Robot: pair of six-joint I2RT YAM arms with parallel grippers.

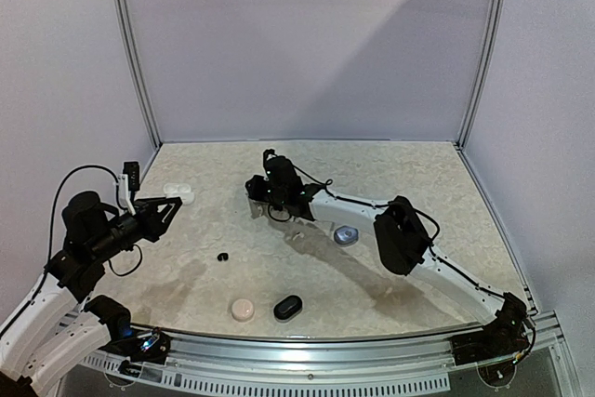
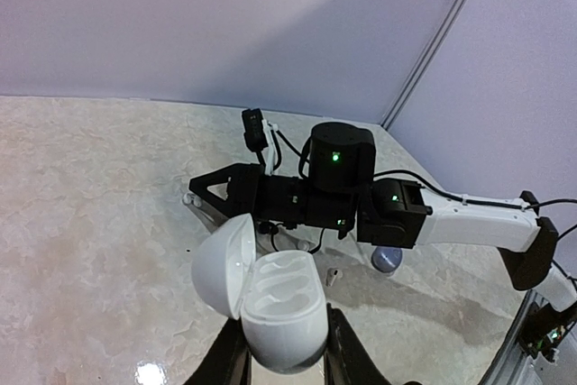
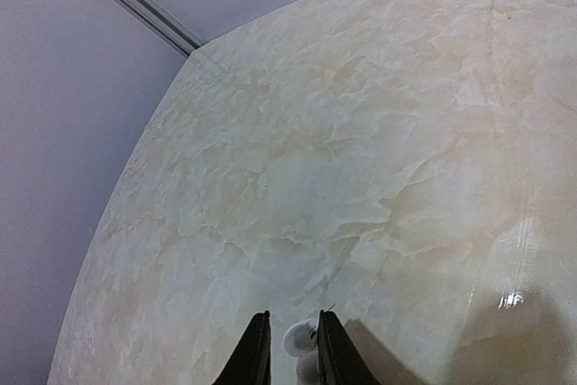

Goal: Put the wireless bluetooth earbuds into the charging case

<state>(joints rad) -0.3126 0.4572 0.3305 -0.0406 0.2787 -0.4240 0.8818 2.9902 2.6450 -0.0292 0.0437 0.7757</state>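
My left gripper (image 1: 170,204) is shut on a white charging case (image 2: 281,306), held up off the table with its lid (image 2: 222,264) swung open and both sockets bare. My right gripper (image 3: 293,351) is down at the tabletop in the middle. A white earbud (image 3: 296,338) sits between its fingers, against the right one, with a thin gap to the left one. In the left wrist view the right gripper (image 2: 192,197) points left. Another white earbud (image 2: 332,274) lies on the table beside it. A black earbud (image 1: 223,256) lies nearer the front.
A blue-grey case (image 1: 346,234) lies under the right forearm. A beige case (image 1: 243,309) and a black case (image 1: 287,307) sit near the front edge. White walls close in the marbled table (image 1: 418,174) at the back and sides.
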